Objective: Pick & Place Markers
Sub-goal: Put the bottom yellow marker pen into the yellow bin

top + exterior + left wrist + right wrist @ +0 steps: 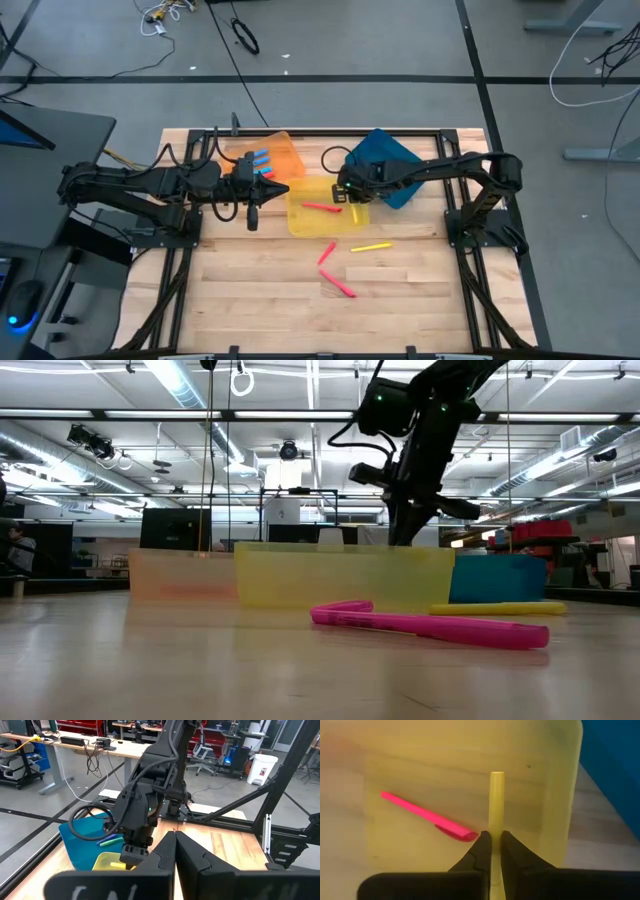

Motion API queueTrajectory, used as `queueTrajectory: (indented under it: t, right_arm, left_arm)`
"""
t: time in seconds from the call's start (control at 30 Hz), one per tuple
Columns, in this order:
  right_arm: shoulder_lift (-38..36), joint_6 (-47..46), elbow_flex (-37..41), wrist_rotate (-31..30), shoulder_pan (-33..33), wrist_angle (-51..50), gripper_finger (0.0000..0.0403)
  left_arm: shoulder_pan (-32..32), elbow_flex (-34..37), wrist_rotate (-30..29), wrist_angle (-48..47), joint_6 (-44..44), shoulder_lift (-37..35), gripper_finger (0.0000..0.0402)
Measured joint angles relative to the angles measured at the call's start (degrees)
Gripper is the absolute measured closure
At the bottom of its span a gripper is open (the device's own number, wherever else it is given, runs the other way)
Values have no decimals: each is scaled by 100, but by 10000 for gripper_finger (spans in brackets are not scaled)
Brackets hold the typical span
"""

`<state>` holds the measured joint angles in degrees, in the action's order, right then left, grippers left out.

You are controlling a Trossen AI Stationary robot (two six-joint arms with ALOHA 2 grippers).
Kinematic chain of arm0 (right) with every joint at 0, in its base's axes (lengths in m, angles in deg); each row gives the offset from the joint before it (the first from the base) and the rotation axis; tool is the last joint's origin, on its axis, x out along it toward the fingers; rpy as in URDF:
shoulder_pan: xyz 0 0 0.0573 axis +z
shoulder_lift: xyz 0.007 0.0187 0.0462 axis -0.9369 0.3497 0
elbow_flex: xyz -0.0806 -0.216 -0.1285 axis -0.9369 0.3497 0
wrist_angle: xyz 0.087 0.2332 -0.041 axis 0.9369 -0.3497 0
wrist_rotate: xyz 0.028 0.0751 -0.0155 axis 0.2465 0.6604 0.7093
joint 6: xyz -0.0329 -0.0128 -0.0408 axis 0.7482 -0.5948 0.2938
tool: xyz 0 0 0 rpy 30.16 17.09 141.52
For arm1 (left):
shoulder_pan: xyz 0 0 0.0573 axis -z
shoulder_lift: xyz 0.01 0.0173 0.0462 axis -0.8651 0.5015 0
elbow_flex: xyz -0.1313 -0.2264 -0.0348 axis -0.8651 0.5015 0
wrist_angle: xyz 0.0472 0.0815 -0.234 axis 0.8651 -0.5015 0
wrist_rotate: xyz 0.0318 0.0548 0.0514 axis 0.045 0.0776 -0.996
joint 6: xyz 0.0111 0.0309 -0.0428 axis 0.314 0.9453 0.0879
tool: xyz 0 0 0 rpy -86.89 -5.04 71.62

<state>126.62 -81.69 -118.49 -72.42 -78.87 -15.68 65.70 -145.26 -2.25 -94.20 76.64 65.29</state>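
My right gripper (346, 192) (492, 840) hangs over the right part of the yellow tray (300, 222) and is shut on a yellow marker (496, 800). A pink marker (322, 207) (422, 813) lies flat on that tray's floor. My left gripper (253, 200) (175, 837) is shut and empty, between the orange tray (283, 150) and the yellow one. Blue markers (260, 160) lie in the orange tray. Two red markers (326, 252) (340, 287) and a yellow one (370, 246) lie on the table. My right gripper pinches the yellow marker between its two fingers (481, 851), coming from above. The fingers lie along the marker, and its long free part (496, 787) sticks out beyond the fingertips over the yellow tray's floor. Whether its far end touches the floor, I cannot tell.
The blue tray (388, 160) (80, 837) stands right of the yellow tray, under the right arm, with green and blue markers (111, 840) in it. In the low view a pink marker (430, 625) lies nearest. Bare wood stretches toward the near edge (330, 335).
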Motion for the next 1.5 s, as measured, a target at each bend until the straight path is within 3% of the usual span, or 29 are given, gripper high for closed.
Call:
queueTrajectory:
  t: [0.63, 1.03, 1.5]
  right_arm:
    - [249, 271, 118, -115, 2, 282, 385]
    - [249, 739, 118, -676, 184, 637, 385]
    - [249, 908, 118, -549, 194, 650, 383]
  left_arm:
    - [2, 0, 2, 12, -4, 0, 392]
    - [2, 0, 2, 13, -4, 0, 392]
    - [2, 0, 2, 13, -6, 0, 389]
